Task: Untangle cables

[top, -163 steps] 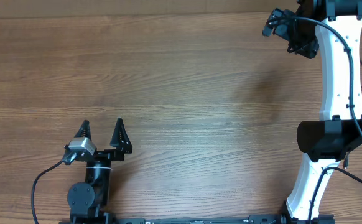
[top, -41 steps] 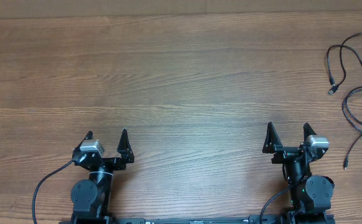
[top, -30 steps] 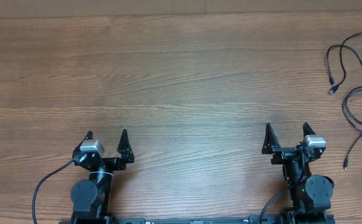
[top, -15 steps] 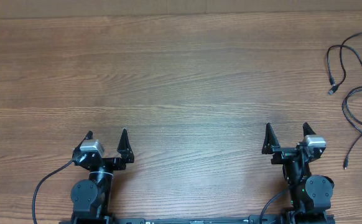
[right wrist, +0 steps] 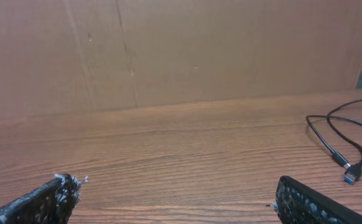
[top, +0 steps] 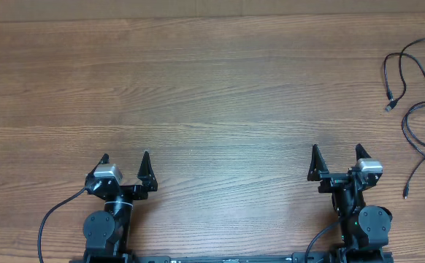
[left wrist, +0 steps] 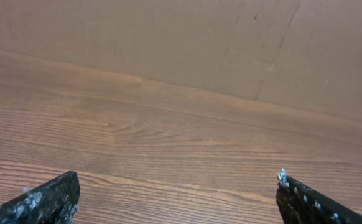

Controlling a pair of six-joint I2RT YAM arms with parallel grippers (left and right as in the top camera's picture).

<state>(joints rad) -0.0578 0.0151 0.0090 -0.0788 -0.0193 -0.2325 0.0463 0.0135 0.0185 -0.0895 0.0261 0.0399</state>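
Note:
The cables lie at the table's far right edge in the overhead view: one thin black cord (top: pixel 403 60) loops near the top right with a silver-tipped plug (top: pixel 390 107), and another (top: pixel 415 142) curves below it, ending in a small plug (top: pixel 406 194). One cable with a blue-tipped plug (right wrist: pixel 341 155) shows at the right of the right wrist view. My left gripper (top: pixel 125 162) is open and empty at the front left. My right gripper (top: pixel 336 157) is open and empty at the front right, left of the lower cord. Both wrist views (left wrist: pixel 178 190) (right wrist: pixel 175 196) show only bare wood between the fingers.
The wooden table (top: pixel 212 95) spans the view. A brown cardboard wall (left wrist: pixel 168 37) stands behind its far edge. Thick black robot leads run from each arm base at the front edge (top: pixel 48 219).
Over five seconds ago the right arm was stretched out to the far right corner; it is now folded back at the front right, and the cables lie on the table. Nothing has moved in the last second.

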